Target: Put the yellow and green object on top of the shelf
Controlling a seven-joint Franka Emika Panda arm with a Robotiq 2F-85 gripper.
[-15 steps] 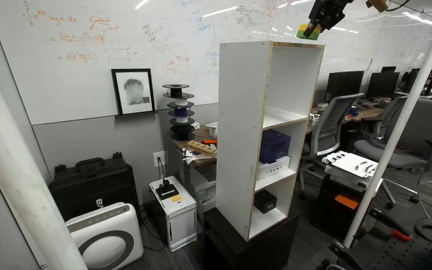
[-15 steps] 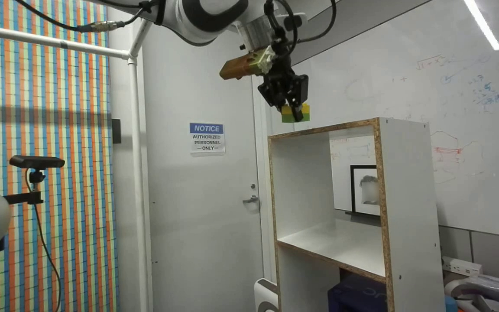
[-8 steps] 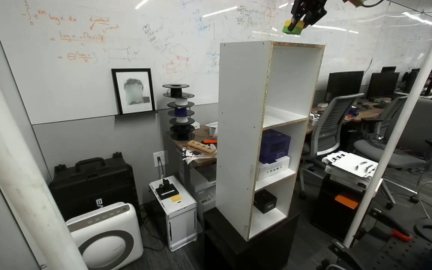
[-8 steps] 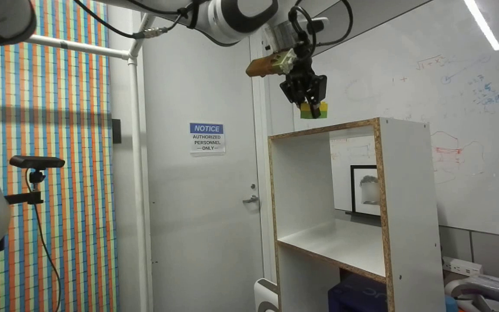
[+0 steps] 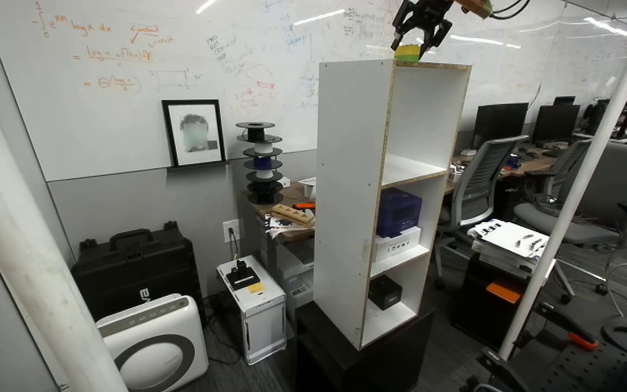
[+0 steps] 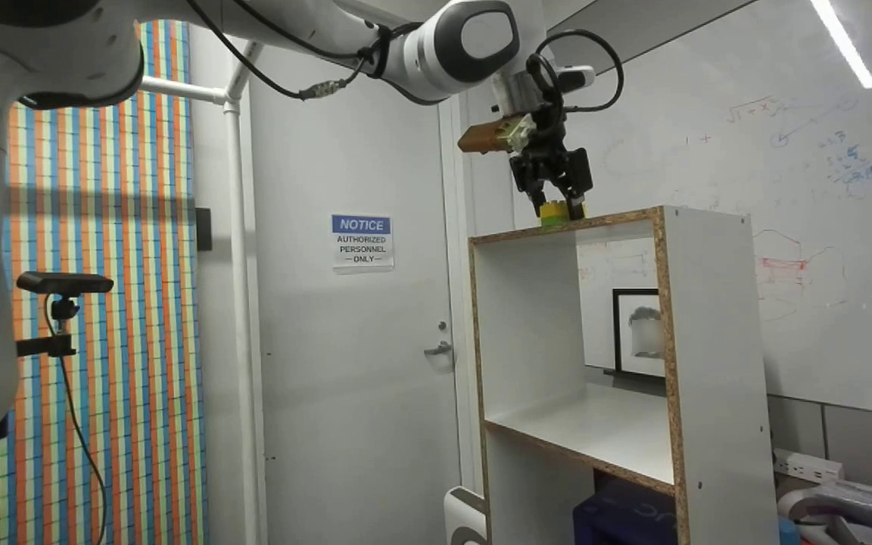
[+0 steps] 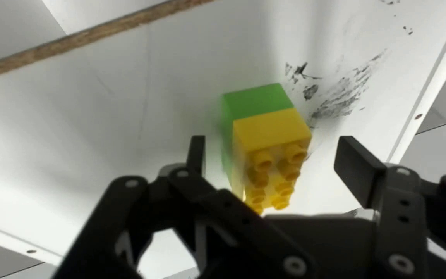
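The yellow and green object (image 7: 272, 130) is a toy block, green below and studded yellow on top. In both exterior views it rests on the top board of the white shelf (image 5: 352, 179), close to the particle-board front edge. My gripper (image 7: 276, 162) stands open around it: in the wrist view a gap shows between the block and each of the black fingers (image 7: 358, 170). In an exterior view the gripper (image 6: 558, 210) points down at the block (image 6: 555, 213) from above. Part of the block's lower far end is hidden behind the gripper in the wrist view.
Lower compartments hold a dark blue-purple box (image 5: 399, 211) on a white box (image 5: 398, 245), and a small black box (image 5: 385, 292). A low black cabinet (image 5: 368, 365) carries the shelf. The whiteboard (image 5: 270, 49) stands behind, and a white pole (image 5: 569, 179) rises nearby.
The gripper carried the block over the shelf and lowered it onto the top board. Its fingers, closed on the block before, have spread apart from it.
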